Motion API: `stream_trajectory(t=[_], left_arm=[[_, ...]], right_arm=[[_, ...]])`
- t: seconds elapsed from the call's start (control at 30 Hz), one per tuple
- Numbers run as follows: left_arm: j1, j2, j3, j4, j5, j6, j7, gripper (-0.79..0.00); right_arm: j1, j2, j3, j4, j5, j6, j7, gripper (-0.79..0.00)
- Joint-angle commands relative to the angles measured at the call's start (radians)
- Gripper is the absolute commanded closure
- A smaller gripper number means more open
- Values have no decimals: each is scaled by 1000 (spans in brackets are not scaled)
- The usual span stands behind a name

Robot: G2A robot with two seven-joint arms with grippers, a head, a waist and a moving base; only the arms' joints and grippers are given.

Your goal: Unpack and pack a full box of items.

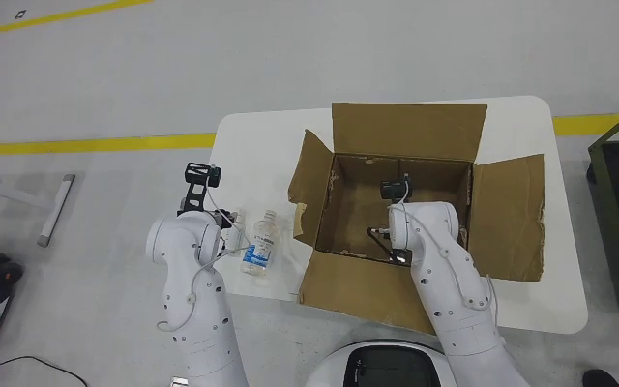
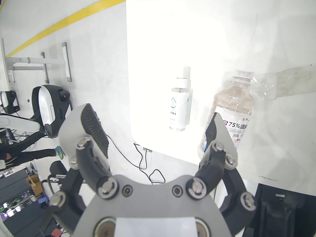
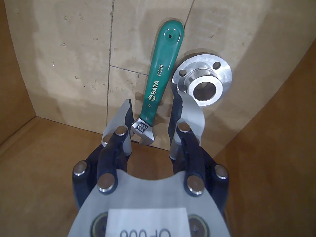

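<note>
Stands at a white worktop [image 1: 261, 145] bearing a cardboard box [image 1: 406, 131], its flaps folded outward, presumably to leave the inside free to reach from above.

Has a clear bottle [image 1: 259, 242] lying on its side to the left of the box. Has a white spray bottle [image 2: 179, 107] lying farther from the box again, near the worktop edge. Suggests both are laid there as unpacked items, out of the box's way.

Holds the left tool [image 2: 153, 114] outside the box on that same side, above the bottles, fingers wide apart and gripping nothing. Puts the clear bottle close by one finger and the spray bottle well between the two; cannot tell whether any finger touches.

Holds the right tool [image 3: 152, 99] low inside the box, close over its floor. Sets the fingers apart on either side of a green-handled wrench [image 3: 160, 75], just above its metal head, not yet clamped. Looks lined up that way for a pinch across the narrow handle.

Finds a round metal flange [image 3: 205, 80] on the box floor just beside the wrench handle, seemingly touching it, with one fingertip near its rim. Calls for care, on that showing, not to catch the flange when closing.

Points to unpacking as the step in hand, with wrench and flange yet to leave the box.
</note>
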Motion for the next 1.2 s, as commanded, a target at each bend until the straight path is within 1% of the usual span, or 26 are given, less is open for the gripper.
stream_trajectory(t=[0.0,0.2,0.37,0.5,0.9,1.0,1.1,1.17], left_arm=[[0,0,0,0,0,0,0,-785],[0,0,0,0,0,0,0,-785],[0,0,0,0,0,0,0,-785],[0,0,0,0,0,0,0,-785],[0,0,0,0,0,0,0,-785],[0,0,0,0,0,0,0,-785],[0,0,0,0,0,0,0,-785],[0,0,0,0,0,0,0,-785]], right_arm=[[2,0,0,5,0,1,0,-351],[11,-1,-1,21,-3,0,0,-348],[18,-1,-3,38,-4,1,0,-311],[23,-2,-3,50,-8,3,0,-296],[34,-5,-13,78,-16,7,0,-305],[35,-6,-16,84,-19,7,0,-289],[37,-6,-17,87,-22,8,0,-215],[37,-7,-17,89,-25,9,0,-191]])
